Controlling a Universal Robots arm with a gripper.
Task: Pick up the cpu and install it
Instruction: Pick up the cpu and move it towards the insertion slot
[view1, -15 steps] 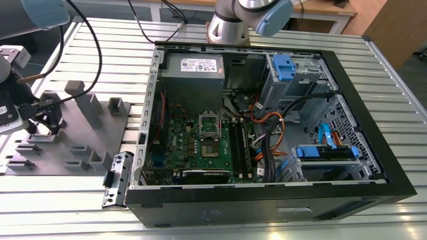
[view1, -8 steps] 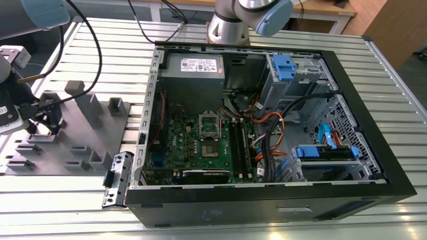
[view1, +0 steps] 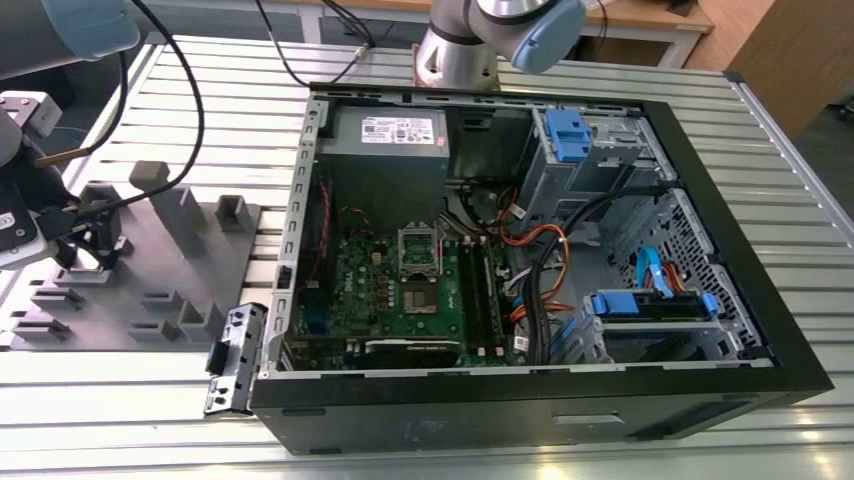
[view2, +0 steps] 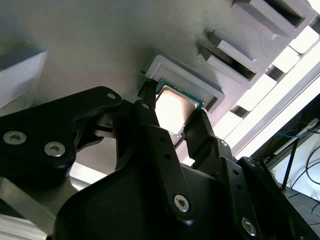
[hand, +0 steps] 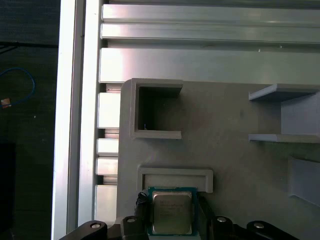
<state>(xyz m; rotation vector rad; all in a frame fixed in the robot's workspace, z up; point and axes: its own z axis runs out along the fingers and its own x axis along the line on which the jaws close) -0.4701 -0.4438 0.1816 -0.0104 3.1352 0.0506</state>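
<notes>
Cpu (hand: 172, 212): small flat square chip, silvery-grey metal lid, matt with faint print, set on a thin green rim. It lies flat in a shallow seat on the grey plastic tray (hand: 225, 125), bounded on one side by a raised U-shaped grey plastic lip (hand: 175, 174). In the second wrist view the lid reflects light as a pale, washed-out patch.

Black metal gripper (view2: 172, 106): two slim bolted fingers (view2: 150, 135), smooth and dull in finish. They are half open beside two opposite edges of the cpu, which remains level in its seat. In the second wrist view the lower part of the cpu is covered by the fingers and the gripper body.

Tray: matt, finely ribbed surface, carrying rectangular open-sided pockets and upright blocks. It rests on a ribbed aluminium table (view1: 134, 400) of long parallel slats. In the exterior view the gripper stands over the tray at that view's left, and the cpu itself is too small and too covered to make out there.

Open black metal computer case (view1: 534, 410): lies on the table at the exterior view's right of the tray, well apart from the gripper. Inside is a green motherboard (view1: 387, 290) with a shiny rectangular metal socket frame (view1: 416, 245), and cables cross part of the interior
</notes>
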